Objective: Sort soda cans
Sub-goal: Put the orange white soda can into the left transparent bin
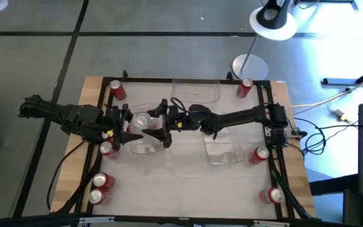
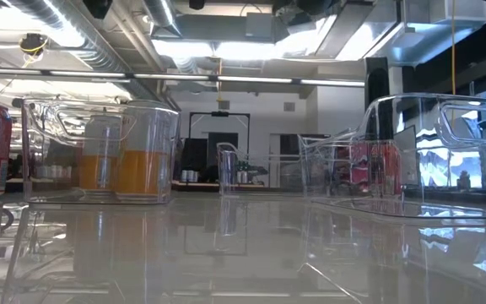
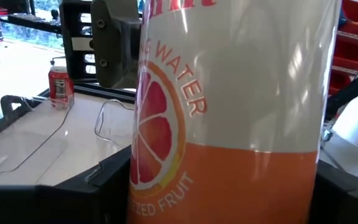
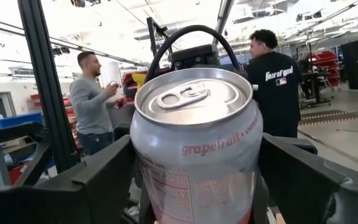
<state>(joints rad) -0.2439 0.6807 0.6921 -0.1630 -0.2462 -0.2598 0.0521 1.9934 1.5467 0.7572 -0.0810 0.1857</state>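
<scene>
Grapefruit can (image 1: 142,120) sits above a clear bin (image 1: 145,146), clamped by both our left gripper (image 1: 126,124) and right gripper (image 1: 161,123). We judge mistimed release could crush or drop it.

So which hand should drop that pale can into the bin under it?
Probably the left hand. The pale can sits between its fingers, above the clear bin on its side of the table. The right hand meets the same can, but its arm is stretched far across.
</scene>
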